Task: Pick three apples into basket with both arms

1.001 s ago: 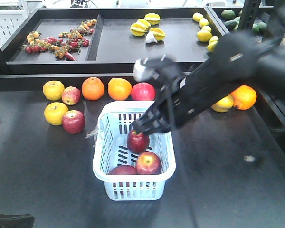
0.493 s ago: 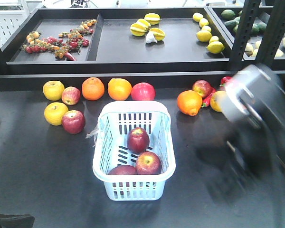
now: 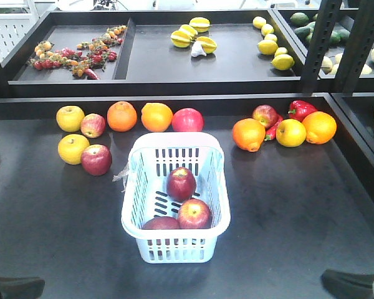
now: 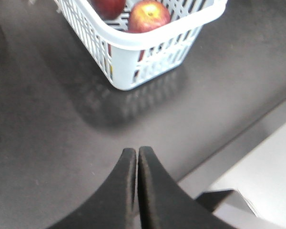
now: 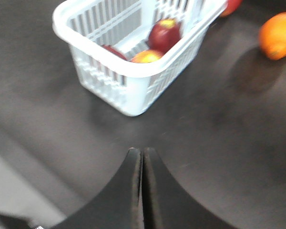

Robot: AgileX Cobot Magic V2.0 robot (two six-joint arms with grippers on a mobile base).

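The pale blue-white basket (image 3: 134,205) stands mid-table and holds three dark red apples: one in the middle (image 3: 181,184), one at the front right (image 3: 194,214) and one at the front left (image 3: 161,223). The left wrist view shows the basket (image 4: 148,45) with two apples (image 4: 149,15) ahead of my left gripper (image 4: 137,150), which is shut and empty over the bare table. In the right wrist view my right gripper (image 5: 142,151) is shut and empty too, a little short of the basket (image 5: 133,71). Both arms sit at the near table edge, left (image 3: 12,288) and right (image 3: 352,285).
Behind the basket lie oranges (image 3: 156,116), yellow apples (image 3: 70,118) and more red apples (image 3: 96,159). To the right are an orange (image 3: 248,134), a red pepper (image 3: 301,109) and other fruit. Raised black trays (image 3: 237,62) and shelf posts (image 3: 321,37) stand at the back.
The right arm, which reached over the basket a second ago, has swung right and drawn back to the near right corner. The third apple stays in the basket.
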